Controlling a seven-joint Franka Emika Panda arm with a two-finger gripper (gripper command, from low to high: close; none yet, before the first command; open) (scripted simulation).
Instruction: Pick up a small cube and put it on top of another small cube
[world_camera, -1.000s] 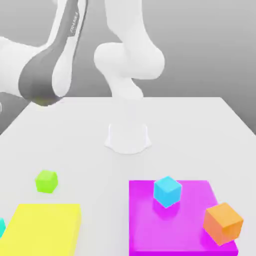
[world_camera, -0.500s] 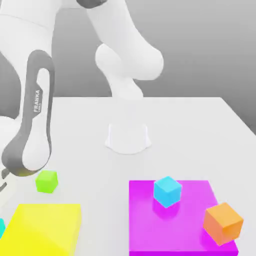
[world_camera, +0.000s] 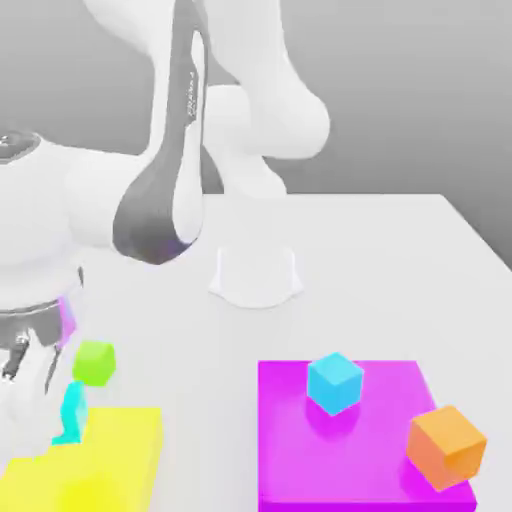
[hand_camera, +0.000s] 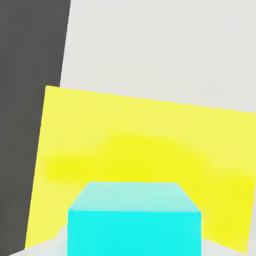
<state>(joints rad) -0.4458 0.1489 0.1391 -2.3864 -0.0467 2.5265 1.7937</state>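
Note:
The small cube (world_camera: 73, 410), tiny and teal-cyan, hangs in my gripper (world_camera: 62, 420), which is shut on it at the exterior view's lower left. It is raised over a flat yellow pad (world_camera: 100, 465). In the hand view the teal cube (hand_camera: 135, 220) sits close up, with the yellow pad (hand_camera: 140, 135) beneath it. The other small cube (world_camera: 93, 362), lime green, rests on the white table just above and to the right of the held cube in the exterior view, a small gap between them.
A flat magenta pad (world_camera: 300, 450) lies at the exterior view's lower right, carrying a larger sky-blue cube (world_camera: 334, 382) and a big orange cube (world_camera: 446, 446). The arm's white base (world_camera: 256, 275) stands mid-table, and its links arch over the left half.
The arm has swung down over the left side and the hand has come into view. The teal cube, earlier low at the picture's left edge, now hangs higher in the shut gripper.

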